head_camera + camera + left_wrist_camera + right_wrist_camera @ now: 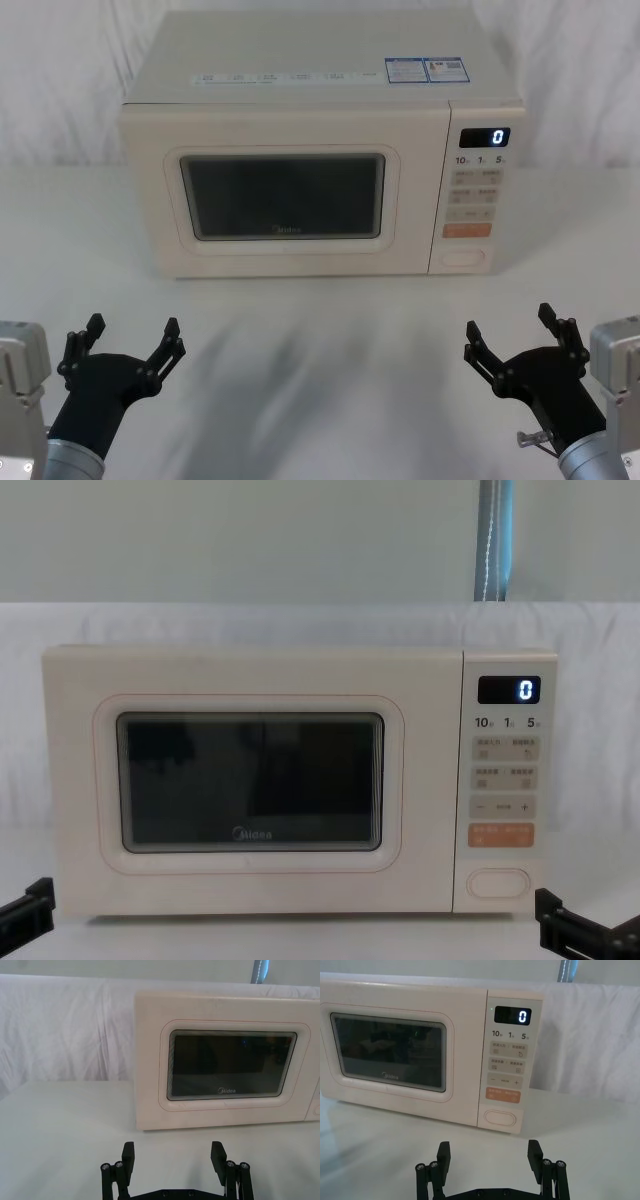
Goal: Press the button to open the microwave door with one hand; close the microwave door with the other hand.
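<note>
A cream microwave stands at the back of the white table, its door (285,195) (250,785) (225,1067) (390,1055) flush and shut, dark window facing me. On the control panel's bottom sits the large pill-shaped button (464,257) (500,1117) (498,882), below an orange key. My left gripper (132,340) (172,1155) hovers open near the table's front left, well short of the door. My right gripper (514,330) (489,1152) is open too, at the front right, roughly in line with the button but far from it.
White cloth covers the table (320,370) and the backdrop behind. The display (485,137) reads 0. A broad bare stretch of table lies between both grippers and the microwave front.
</note>
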